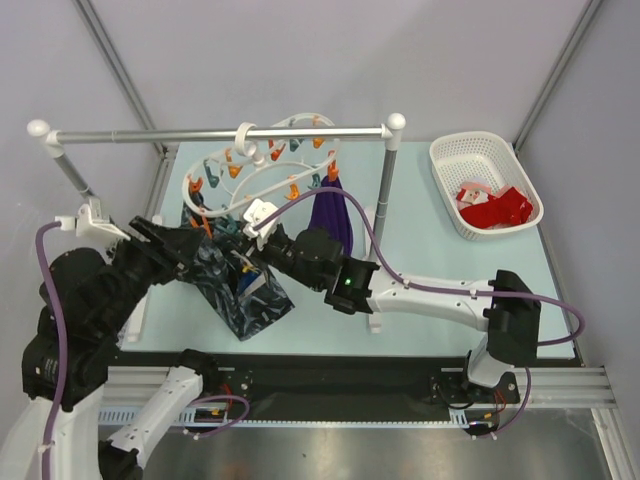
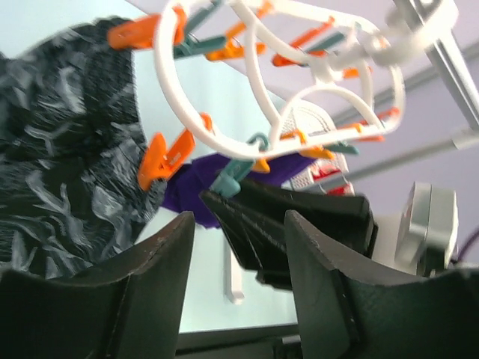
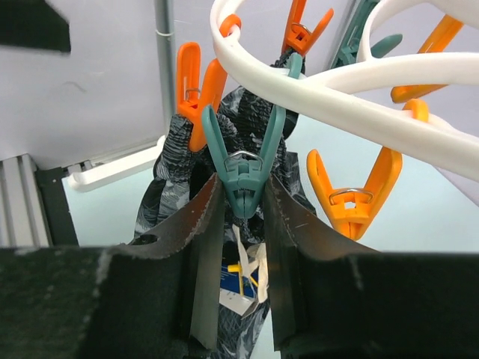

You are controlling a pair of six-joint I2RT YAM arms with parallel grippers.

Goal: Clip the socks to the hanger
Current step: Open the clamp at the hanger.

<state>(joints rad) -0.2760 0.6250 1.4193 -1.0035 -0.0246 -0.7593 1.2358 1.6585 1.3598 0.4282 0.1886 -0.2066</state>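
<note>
Our right gripper pinching a teal clothespin on the hanger, our left gripper spread wide just to the left of it

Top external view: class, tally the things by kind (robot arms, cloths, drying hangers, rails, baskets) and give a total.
Black and white robot arms: 2 (left, right)
Cloths: at least 3 (dark navy marbled cloth, plain purple cloth, red cloth in the basket)
White plastic oval drying hanger: 1
Grey metal rail with white ball ends: 1
White plastic mesh basket: 1
Total: at least 8
</note>
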